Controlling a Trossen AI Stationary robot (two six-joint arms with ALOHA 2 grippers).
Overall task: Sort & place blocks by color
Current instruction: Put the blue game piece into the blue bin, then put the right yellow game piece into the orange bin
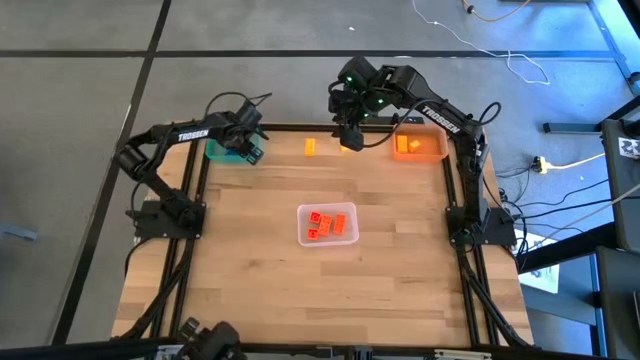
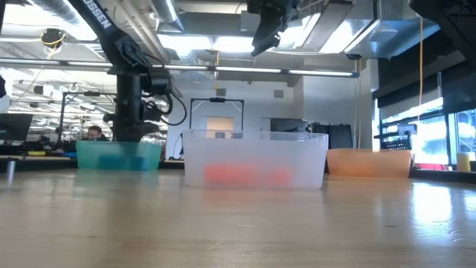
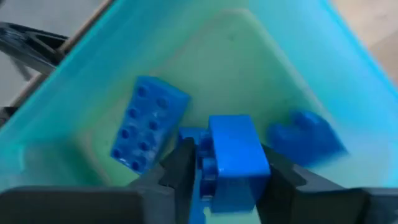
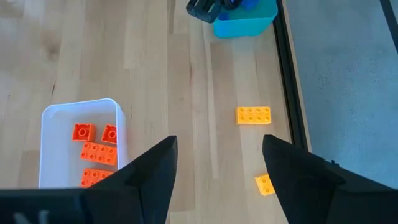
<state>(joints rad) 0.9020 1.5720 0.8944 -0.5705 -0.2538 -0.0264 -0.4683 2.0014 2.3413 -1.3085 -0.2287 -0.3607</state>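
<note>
Left claw (image 3: pixel 227 180) low (right (image 4: pixel 217 171) agape)

A bin (image 1: pixel 327 224) holding blocks (image 1: pixel 320 223) sits mid-table, two bins (image 1: pixel 226 153) (image 1: pixel 420 147) at the far corners, seemingly two loose blocks (image 1: pixel 310 147) between them.

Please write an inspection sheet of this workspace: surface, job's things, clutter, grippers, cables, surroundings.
Surface: wooden table, black frame.
Job's things: red-orange studded plastic bricks in the clear rectangular bin; blue bricks in the teal bin; orange bricks in the orange bin; two yellow-orange bricks loose on the table.
Clutter: nothing seen.
Grippers: left gripper in the teal bin, a blue brick between its fingers; right gripper open, empty, above the table.
Cables: white and black cables on the floor.
Surroundings: lit workshop, a person far behind.
</note>
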